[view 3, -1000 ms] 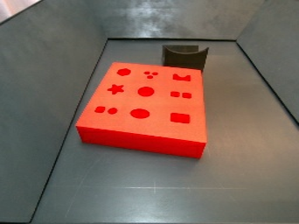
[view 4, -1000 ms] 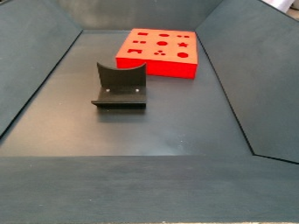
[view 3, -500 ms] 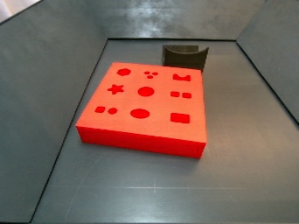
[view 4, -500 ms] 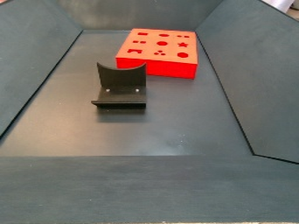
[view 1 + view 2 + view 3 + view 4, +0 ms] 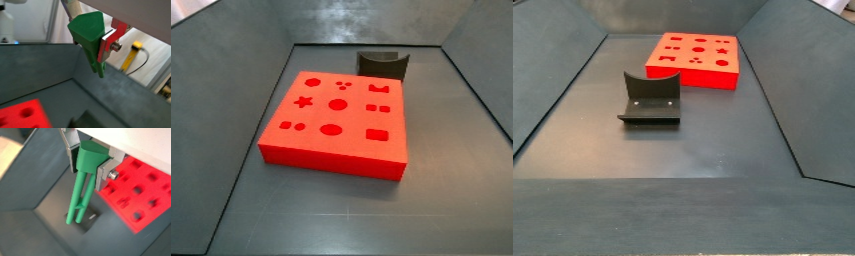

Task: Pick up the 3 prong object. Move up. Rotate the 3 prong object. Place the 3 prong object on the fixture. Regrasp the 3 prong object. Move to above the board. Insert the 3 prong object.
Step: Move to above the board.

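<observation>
The grey bin floor (image 5: pixel 714 140) is the largest surface, bounded by sloped walls that leave wide open room along the near side in both side views. The board (image 5: pixel 338 122) lies flat on that floor, its cut-out holes facing up so that a piece can be lowered in from above; bare floor surrounds it on every side, and its edges stand apart from the walls. The fixture (image 5: pixel 649 98) stands on its base plate just beyond one short end of the board, not touching it, with its notched top open and nothing resting in it. Neither side view shows the arm, so the gripper (image 5: pixel 91 159) is judged to be raised above the field of those cameras. In both wrist views its silver plates are closed on the wedge-shaped head of the 3 prong object (image 5: pixel 81 190), and the prongs hang free below the fingers (image 5: pixel 107 42) with the floor well below them. This hold leaves the prong tips exposed, which suits setting the piece down on the fixture. The task is judged to be at the lift or rotate stage. Clearance around the hanging prongs appears ample; the nearest edge seen under them is the fixture's.
</observation>
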Available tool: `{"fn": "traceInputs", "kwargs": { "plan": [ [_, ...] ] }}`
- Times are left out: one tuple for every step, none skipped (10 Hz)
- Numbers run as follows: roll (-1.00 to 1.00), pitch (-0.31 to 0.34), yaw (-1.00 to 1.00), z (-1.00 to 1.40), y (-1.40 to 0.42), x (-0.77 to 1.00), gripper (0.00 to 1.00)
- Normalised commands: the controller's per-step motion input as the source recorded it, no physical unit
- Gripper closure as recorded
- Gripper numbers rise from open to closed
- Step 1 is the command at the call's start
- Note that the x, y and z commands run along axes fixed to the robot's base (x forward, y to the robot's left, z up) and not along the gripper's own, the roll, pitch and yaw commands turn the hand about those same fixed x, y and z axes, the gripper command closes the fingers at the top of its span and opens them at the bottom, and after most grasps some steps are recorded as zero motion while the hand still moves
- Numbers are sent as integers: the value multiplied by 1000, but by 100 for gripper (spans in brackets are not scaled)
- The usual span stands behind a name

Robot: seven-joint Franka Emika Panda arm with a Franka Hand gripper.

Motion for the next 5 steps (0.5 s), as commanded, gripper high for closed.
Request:
{"fn": "traceInputs", "kwargs": {
  "plan": [
    [-1000,-32,-41,-213,-1000,-559,100],
    [-1000,-42,-41,-213,-1000,-590,100],
    [-1000,-54,-43,-212,-1000,-622,100],
    [-1000,-79,-41,-175,-823,-574,100],
    [-1000,-106,-38,-107,-504,-415,100]
  ]
}}
